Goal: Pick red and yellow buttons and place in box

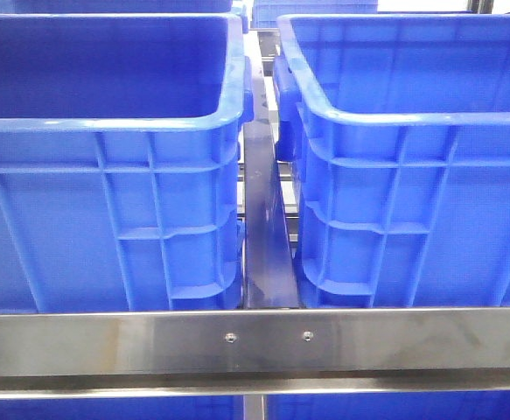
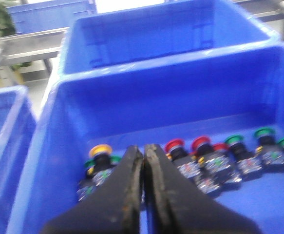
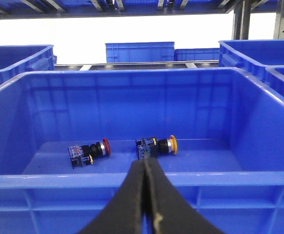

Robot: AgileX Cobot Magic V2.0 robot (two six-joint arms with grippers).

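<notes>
In the right wrist view a red button (image 3: 89,151) and an orange-yellow button (image 3: 159,146) lie on their sides on the floor of a blue crate (image 3: 142,179). My right gripper (image 3: 146,162) is shut and empty, outside the crate's near wall. In the left wrist view my left gripper (image 2: 143,150) is shut and empty above another blue crate (image 2: 39,161). That crate holds a row of buttons: a yellow one (image 2: 100,151), several red ones (image 2: 175,146) and green ones (image 2: 264,132). Neither gripper shows in the front view.
The front view shows two big blue crates, the left crate (image 1: 106,219) and the right crate (image 1: 412,201), side by side behind a steel rail (image 1: 255,343), with a metal divider (image 1: 263,227) between them. More blue crates (image 3: 139,52) and shelf frames stand behind.
</notes>
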